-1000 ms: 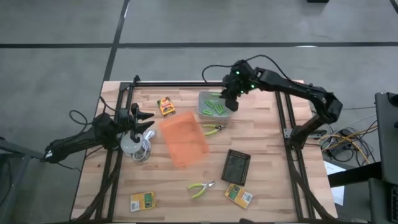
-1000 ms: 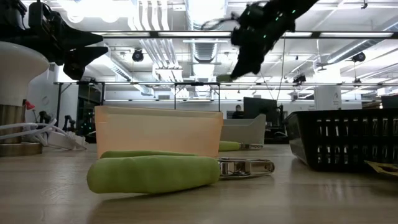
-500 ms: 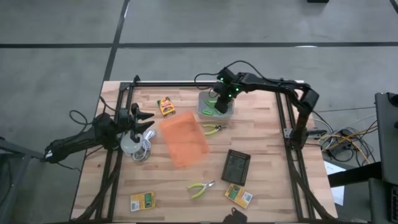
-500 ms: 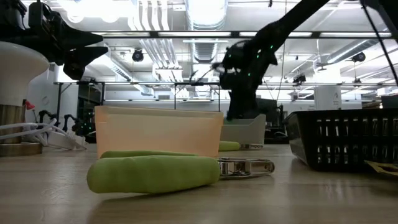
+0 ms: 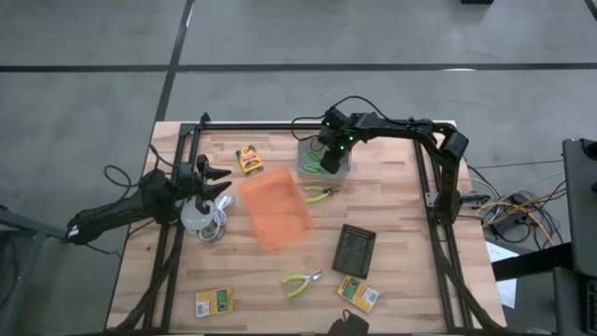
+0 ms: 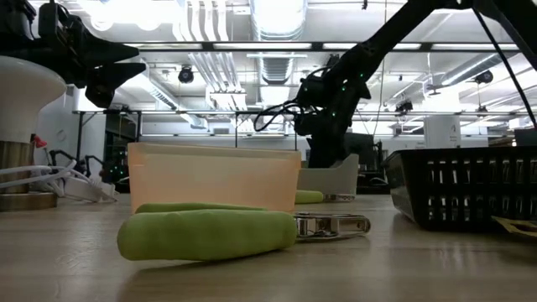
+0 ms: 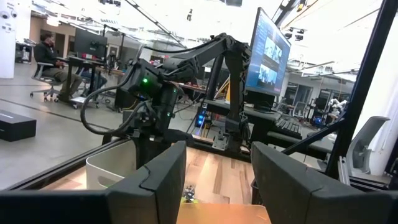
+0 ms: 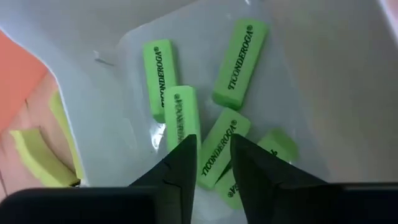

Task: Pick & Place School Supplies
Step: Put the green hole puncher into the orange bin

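From the left wrist camera I see the left end effector (image 7: 217, 180) with its two dark fingers (image 7: 158, 177) spread apart and nothing between them. Straight ahead of it, across the wooden desk (image 7: 214, 177), the right arm (image 7: 186, 62) reaches down into a grey bin (image 7: 112, 171). Beyond stands a lit monitor (image 7: 268, 53); a person (image 7: 46, 53) sits far off.

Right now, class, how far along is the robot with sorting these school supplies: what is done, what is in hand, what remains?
Done: five green erasers lie in the grey bin. In hand: the right tool is down in that bin over one eraser, fingers parted around it. Left: two pliers and three boxes lie on the table. The left tool waits open near the table's left edge.
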`<state>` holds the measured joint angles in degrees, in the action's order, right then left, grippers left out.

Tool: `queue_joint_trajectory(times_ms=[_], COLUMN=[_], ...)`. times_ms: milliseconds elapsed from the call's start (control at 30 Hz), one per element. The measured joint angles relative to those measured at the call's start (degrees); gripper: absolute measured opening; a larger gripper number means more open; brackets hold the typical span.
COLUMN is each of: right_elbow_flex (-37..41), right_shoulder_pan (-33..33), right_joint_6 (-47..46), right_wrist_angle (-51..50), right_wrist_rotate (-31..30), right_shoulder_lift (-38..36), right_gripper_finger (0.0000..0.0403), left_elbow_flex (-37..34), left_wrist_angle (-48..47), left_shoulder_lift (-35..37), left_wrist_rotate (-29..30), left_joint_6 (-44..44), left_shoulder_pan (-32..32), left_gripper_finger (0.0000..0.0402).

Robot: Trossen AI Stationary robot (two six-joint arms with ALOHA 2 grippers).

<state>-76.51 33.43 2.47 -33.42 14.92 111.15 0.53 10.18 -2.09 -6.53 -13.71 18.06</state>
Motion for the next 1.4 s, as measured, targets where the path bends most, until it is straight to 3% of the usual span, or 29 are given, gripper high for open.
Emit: queue_joint_trajectory(times_ms=[300, 600, 767, 967, 1167, 1400], right_elbow_flex=[0.02, 3.51, 10.40, 22.81, 33.10, 38.75], right_shoulder_pan=[0.11, 0.18, 0.20, -0.76, -3.32, -5.51], right_joint_6=[4.01, 15.81, 13.89, 5.70, 6.85, 3.19], right_wrist_angle=[1.62, 2.34, 9.91, 24.20, 29.40, 34.79], right_wrist_rotate=[0.81, 13.20, 21.15, 21.17, 21.14, 21.11], right_shoulder_lift=[-7.57, -23.12, -30.46, -38.75, -44.96, -47.71], right_gripper_finger=[0.0118, 0.0116, 0.0130, 0.0147, 0.0160, 0.0176], left_elbow_flex=[-0.02, -0.01, 0.00, -0.02, 0.00, -0.02], left_wrist_angle=[0.00, 0.00, 0.02, 0.00, 0.01, 0.00], left_shoulder_lift=[0.00, 0.00, 0.00, 0.00, -0.01, 0.00], left_wrist_rotate=[0.00, -0.02, 0.00, -0.02, 0.00, -0.01], left_joint_6=[0.00, 0.00, 0.00, 0.00, 0.00, 0.00], left_shoulder_pan=[0.01, 0.02, 0.02, 0.01, 0.02, 0.01], left_gripper_finger=[0.0188, 0.0188, 0.0188, 0.0188, 0.0188, 0.0188])
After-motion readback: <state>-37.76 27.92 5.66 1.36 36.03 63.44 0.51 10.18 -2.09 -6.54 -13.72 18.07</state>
